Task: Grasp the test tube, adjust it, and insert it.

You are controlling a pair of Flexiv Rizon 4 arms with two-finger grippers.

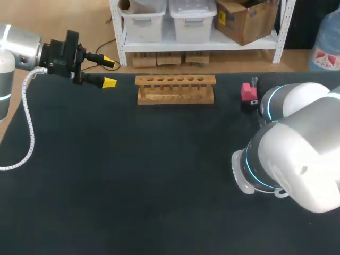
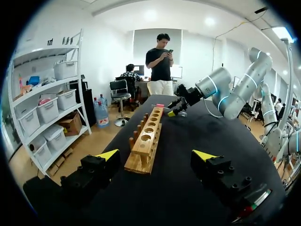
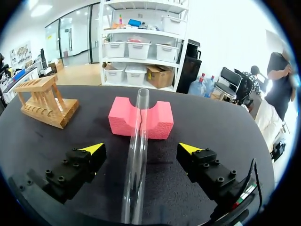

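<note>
Now the test tube (image 3: 136,160) lies untouched inside the spread right gripper (image 3: 142,149), seemingly propped on pink foam (image 3: 157,120) — the left gripper (image 2: 157,155), likewise spread, faces the rack (image 2: 146,141).

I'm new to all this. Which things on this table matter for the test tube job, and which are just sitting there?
Part of the job: test tube, lying between the fingers of the open right gripper; wooden rack, holes empty; left gripper, open near the rack.
Just there: pink foam block, propping the tube's end; black table.
</note>
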